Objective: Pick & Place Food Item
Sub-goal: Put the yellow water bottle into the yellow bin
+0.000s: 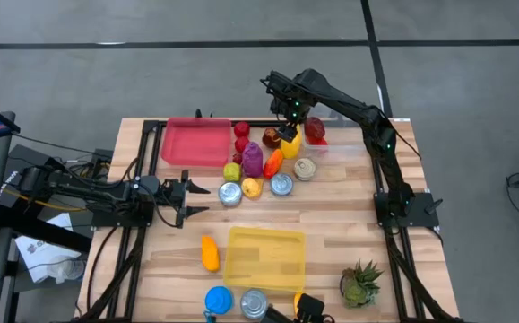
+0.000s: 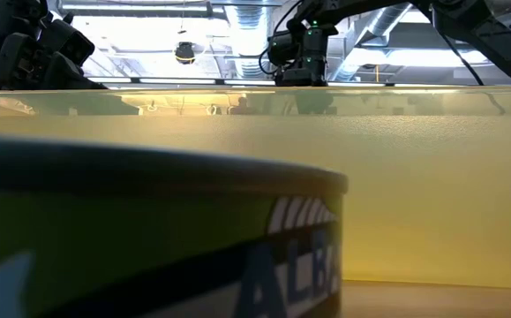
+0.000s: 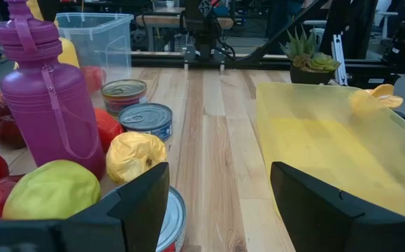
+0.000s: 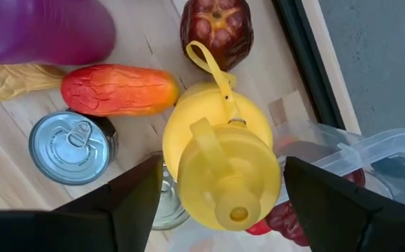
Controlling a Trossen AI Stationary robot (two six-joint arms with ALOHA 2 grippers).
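- Yellow bin (image 1: 264,258) and red tray (image 1: 194,142): nothing inside.
- Clear tub (image 1: 340,144): red fruit within.
- Right gripper (image 1: 288,126) spread above yellow bottle (image 4: 219,157).
- Left gripper (image 1: 193,198) spread, idle over wood table (image 1: 349,220).

Grey floor (image 1: 151,81) crossed by dark lines; ceiling ducts (image 2: 237,22), bright lights overhead

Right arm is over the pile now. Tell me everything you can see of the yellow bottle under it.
The yellow bottle looks like smooth plastic, with a round body, a flip-top cap with a small spout hole, and a thin carry loop hanging off the neck. It stands upright on the wooden table in the far cluster, directly below the right pincer, whose fingers are spread either side of it without touching. An orange-red fruit, a silver can and a dark red fruit sit close by.
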